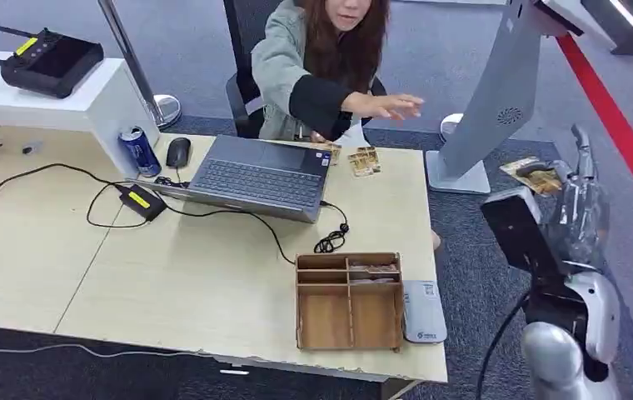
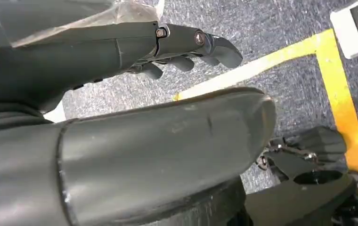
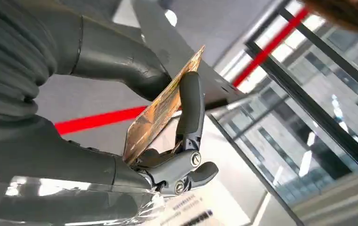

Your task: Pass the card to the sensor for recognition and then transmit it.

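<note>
My right hand [image 1: 575,196] is raised to the right of the desk and pinches a gold patterned card [image 1: 528,173]. In the right wrist view the card [image 3: 160,110] stands edge-on between the thick thumb and a dark finger [image 3: 191,101] of that hand [image 3: 87,160]. A tall grey kiosk stand [image 1: 496,96] rises just left of and beyond the card, apart from it. A person in a grey jacket sits behind the desk and stretches a hand [image 1: 388,105] toward the kiosk. My left hand [image 2: 182,44] hangs over carpet, fingers loosely curved and holding nothing.
On the wooden desk [image 1: 180,275] lie a laptop [image 1: 259,177], more gold cards [image 1: 363,160], a wooden compartment box [image 1: 349,300], a small white device [image 1: 424,311], a cable, a mouse and a blue can [image 1: 140,150]. A red floor line [image 1: 621,133] runs at the right.
</note>
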`<state>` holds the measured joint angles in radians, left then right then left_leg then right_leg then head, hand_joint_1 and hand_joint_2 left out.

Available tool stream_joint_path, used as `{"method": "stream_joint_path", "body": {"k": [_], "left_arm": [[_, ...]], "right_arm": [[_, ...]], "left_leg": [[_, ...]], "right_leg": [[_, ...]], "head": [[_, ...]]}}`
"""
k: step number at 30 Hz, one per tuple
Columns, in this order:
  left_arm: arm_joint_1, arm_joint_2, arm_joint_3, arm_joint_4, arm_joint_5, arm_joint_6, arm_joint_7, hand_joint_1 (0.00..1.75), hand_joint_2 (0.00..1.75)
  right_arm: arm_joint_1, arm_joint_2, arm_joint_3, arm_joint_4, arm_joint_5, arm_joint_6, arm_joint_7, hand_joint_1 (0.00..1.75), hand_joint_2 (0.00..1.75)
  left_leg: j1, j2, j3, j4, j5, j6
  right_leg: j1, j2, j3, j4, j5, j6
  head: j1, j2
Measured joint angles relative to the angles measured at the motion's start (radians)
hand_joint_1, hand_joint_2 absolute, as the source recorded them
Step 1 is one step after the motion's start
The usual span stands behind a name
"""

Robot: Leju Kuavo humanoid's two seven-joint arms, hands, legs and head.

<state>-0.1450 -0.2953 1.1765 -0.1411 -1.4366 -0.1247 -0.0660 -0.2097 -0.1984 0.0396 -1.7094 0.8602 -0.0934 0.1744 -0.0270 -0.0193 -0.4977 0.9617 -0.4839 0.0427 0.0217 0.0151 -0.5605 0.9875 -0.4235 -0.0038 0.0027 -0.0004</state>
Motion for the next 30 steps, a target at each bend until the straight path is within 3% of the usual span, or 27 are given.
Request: {"method": "stream_joint_path", "body": {"k": [8, 28, 29, 30], "left_arm": [[-0.005, -0.005, -0.010, 0.000, -0.024, -0.013, 0.001, 0.00, 0.00], [-0.007, -0.010, -0.028, 0.000, -0.038, -0.026, 0.000, 0.00, 0.00], [-0.007, -0.010, -0.028, 0.000, -0.038, -0.025, 0.000, 0.00, 0.00], [-0.006, -0.010, -0.028, 0.000, -0.038, -0.024, 0.000, 0.00, 0.00]], "right_arm": [[-0.140, 0.068, 0.108, 0.042, 0.011, -0.044, -0.006, 1.75, 1.75], [-0.261, 0.216, 0.293, 0.339, -0.125, -0.171, -0.074, 1.75, 1.75], [-0.261, 0.217, 0.295, 0.344, -0.127, -0.171, -0.074, 1.34, 1.75], [-0.262, 0.221, 0.298, 0.352, -0.129, -0.172, -0.075, 0.00, 1.75]], "left_leg": [[0.001, -0.001, 0.000, 0.000, 0.000, 0.000], [0.001, -0.001, 0.000, 0.000, 0.000, -0.001], [0.001, -0.001, 0.000, 0.000, 0.000, -0.001], [0.001, -0.002, 0.000, 0.000, 0.000, -0.001]], "right_leg": [[0.001, 0.000, 0.000, 0.000, 0.000, 0.000], [0.001, -0.001, 0.000, 0.000, 0.000, 0.000], [0.001, -0.001, 0.000, 0.000, 0.000, 0.000], [0.001, -0.001, -0.001, 0.000, 0.000, 0.000]], "head": [[0.000, 0.000], [0.000, 0.000], [0.000, 0.000], [0.000, 0.000]]}}
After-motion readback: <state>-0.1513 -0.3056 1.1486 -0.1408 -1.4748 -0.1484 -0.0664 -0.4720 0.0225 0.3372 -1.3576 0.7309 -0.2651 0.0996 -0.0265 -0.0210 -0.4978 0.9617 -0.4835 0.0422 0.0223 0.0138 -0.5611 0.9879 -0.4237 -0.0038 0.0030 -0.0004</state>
